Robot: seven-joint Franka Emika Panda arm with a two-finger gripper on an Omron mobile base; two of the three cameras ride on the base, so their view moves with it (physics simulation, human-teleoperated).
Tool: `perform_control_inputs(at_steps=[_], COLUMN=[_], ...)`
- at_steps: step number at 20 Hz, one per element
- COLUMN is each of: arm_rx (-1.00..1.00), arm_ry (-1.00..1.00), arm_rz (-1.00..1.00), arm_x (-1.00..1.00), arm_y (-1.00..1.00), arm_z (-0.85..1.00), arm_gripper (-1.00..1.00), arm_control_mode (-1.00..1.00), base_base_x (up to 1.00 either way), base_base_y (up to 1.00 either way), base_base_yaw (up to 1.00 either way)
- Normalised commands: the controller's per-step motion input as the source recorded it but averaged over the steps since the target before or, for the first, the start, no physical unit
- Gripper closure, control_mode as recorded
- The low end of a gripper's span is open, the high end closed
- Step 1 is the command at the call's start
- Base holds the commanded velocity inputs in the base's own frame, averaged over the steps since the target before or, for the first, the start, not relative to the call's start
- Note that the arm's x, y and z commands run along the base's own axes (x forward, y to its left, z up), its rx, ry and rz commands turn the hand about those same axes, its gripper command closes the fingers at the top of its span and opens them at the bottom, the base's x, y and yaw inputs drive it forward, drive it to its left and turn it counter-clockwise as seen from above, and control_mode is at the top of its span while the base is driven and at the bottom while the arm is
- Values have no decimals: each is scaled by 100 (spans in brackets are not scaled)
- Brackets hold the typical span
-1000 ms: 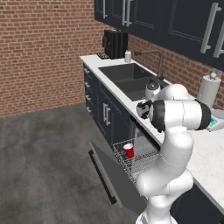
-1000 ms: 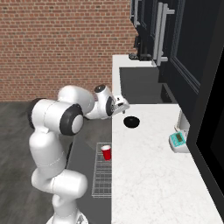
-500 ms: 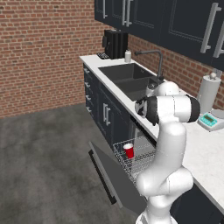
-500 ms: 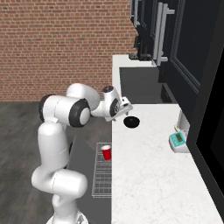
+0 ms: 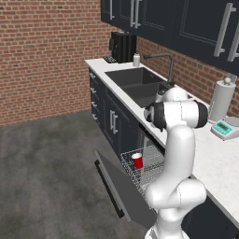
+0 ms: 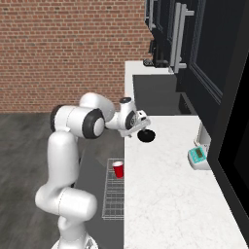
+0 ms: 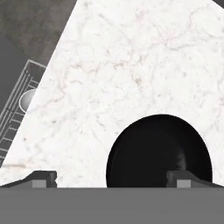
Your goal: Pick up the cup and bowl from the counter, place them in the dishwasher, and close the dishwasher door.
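The black bowl [image 6: 146, 136] sits on the white counter [image 6: 165, 194] near its front edge. My gripper [image 6: 142, 128] hangs just above the bowl, jaws open and holding nothing. In the hand view the bowl [image 7: 159, 151] lies low and right, with one fingertip [image 7: 183, 178] over it and the other over bare counter [image 7: 131, 65]. The red cup [image 5: 137, 160] stands upright in the dishwasher's pulled-out wire rack [image 5: 147, 170]. The cup [image 6: 118, 169] also shows below the counter edge. The dishwasher door [image 5: 122, 190] hangs dropped open toward the floor.
A teal kitchen scale [image 6: 198, 156] sits on the counter to the right of the bowl. The sink [image 5: 135, 84] with its faucet [image 5: 163, 63] lies further along. A paper towel roll [image 5: 220, 98] stands by the wall, and a coffee machine [image 5: 122, 46] at the far end.
My arm has swung toward the counter, carrying the open gripper closer to the bowl and down over it. Cup, bowl and door have not moved.
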Motion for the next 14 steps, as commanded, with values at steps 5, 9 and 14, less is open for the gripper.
perform_control_inputs(at_steps=[5, 9, 14], arm_rx=[0, 0, 0], arm_ry=[8, 7, 6], arm_rz=[0, 0, 0], arm_x=[22, 26, 10], arm_y=[-2, -3, -10], arm_z=[-22, -24, -21], arm_gripper=[-100, -100, -100], arm_control_mode=[-100, -100, -100], base_base_x=[0, 0, 0], base_base_y=[0, 0, 0], base_base_yaw=[0, 0, 0])
